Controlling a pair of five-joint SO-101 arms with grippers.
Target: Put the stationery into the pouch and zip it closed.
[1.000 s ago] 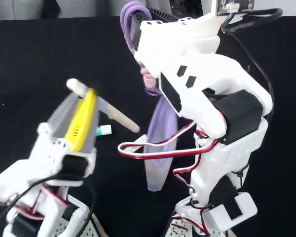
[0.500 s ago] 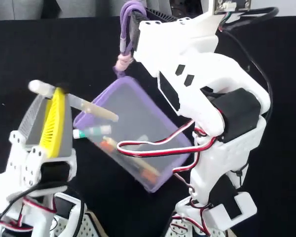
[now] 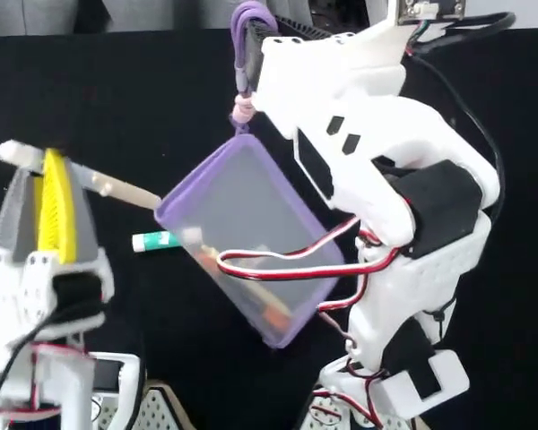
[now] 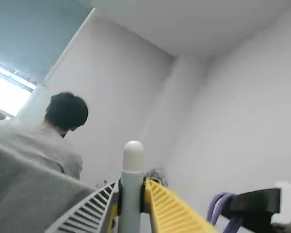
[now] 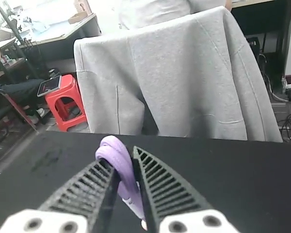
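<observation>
Two arms are standing over the black tabletop. Near its far edge the right gripper is clamping shut on the purple strap. The see-through purple pouch is hanging tilted from that strap above the tabletop's middle. Near the left edge, the left gripper is pinching a pale pen, which is reaching toward the pouch. A green-ended marker is showing at the pouch's left side; whether it is fully inside is unclear. An orange-tipped piece is lying inside the pouch, low down.
</observation>
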